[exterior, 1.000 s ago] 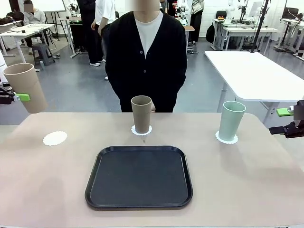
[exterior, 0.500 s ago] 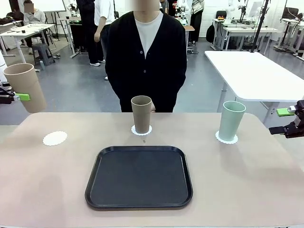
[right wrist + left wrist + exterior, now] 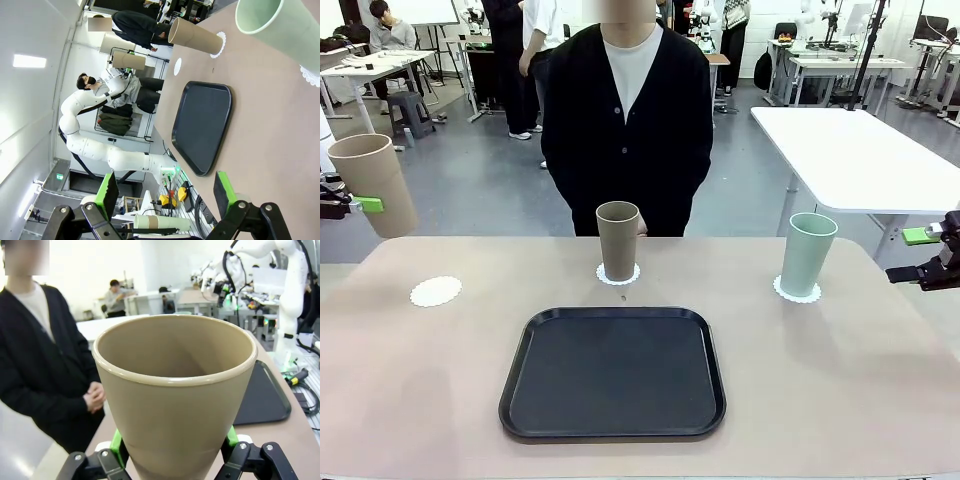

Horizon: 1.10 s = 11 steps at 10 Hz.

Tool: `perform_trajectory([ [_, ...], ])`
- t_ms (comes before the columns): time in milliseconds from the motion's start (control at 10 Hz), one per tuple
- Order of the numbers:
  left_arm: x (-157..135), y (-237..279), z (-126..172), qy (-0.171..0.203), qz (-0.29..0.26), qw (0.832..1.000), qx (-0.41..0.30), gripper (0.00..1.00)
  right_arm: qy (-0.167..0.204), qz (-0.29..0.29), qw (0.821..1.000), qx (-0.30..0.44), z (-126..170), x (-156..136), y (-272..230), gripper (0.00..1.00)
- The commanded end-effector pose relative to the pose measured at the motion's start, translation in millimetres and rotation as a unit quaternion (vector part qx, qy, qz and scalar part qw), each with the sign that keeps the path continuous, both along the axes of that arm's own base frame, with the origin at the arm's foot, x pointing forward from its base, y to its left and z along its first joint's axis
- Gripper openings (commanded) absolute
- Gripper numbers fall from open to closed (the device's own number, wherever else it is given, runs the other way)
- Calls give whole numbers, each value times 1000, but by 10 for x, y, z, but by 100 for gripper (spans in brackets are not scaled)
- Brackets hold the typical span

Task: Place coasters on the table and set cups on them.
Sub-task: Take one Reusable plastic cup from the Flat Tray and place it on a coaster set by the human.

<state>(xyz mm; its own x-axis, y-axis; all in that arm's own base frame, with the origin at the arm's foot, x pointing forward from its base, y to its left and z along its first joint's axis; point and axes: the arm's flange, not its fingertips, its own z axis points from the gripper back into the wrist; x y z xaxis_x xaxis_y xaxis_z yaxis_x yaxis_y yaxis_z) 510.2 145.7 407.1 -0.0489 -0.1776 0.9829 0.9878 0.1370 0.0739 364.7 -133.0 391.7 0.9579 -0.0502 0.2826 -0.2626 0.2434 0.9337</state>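
The left gripper (image 3: 350,205) has its fingers clamped on a tan cup (image 3: 375,183) above the surface's (image 3: 840,380) left edge, near the bare coaster (image 3: 436,291), which a misaligned descent could crumple; the right gripper (image 3: 920,270) idles wide open, empty.

From the front we see the left pincer (image 3: 350,205) cut off by the frame's edge, one green pad against the tan cup (image 3: 375,183) it grips. The cup's base sits below the left wrist picture's bottom edge, behind the fingers (image 3: 116,447). The right pincer (image 3: 932,255) is partly past the right edge; its tips show clearly apart there. The mint cup (image 3: 280,27) runs off the right wrist picture's corner, only a sliver of its coaster (image 3: 311,77) visible. A small speck on the bench (image 3: 623,297) is too tiny for us to identify.
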Motion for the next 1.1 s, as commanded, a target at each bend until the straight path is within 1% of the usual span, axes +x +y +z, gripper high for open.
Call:
perform_trajectory([
  [0,69,28,-114,5,-10,1000,-5,85,0,1,1000,-1,-1,16,6,100],
  [100,96,82,-241,5,-20,1000,-6,85,0,1,1000,-1,-1,16,6,100],
  [300,107,125,-390,4,-39,999,-15,85,0,1,1000,-1,-1,16,6,100],
  [800,79,107,-684,-24,-74,997,1,85,0,1,1000,-1,-1,16,6,100],
  [1000,97,72,-847,-35,-74,996,20,85,0,1,1000,-1,-1,16,6,100],
])
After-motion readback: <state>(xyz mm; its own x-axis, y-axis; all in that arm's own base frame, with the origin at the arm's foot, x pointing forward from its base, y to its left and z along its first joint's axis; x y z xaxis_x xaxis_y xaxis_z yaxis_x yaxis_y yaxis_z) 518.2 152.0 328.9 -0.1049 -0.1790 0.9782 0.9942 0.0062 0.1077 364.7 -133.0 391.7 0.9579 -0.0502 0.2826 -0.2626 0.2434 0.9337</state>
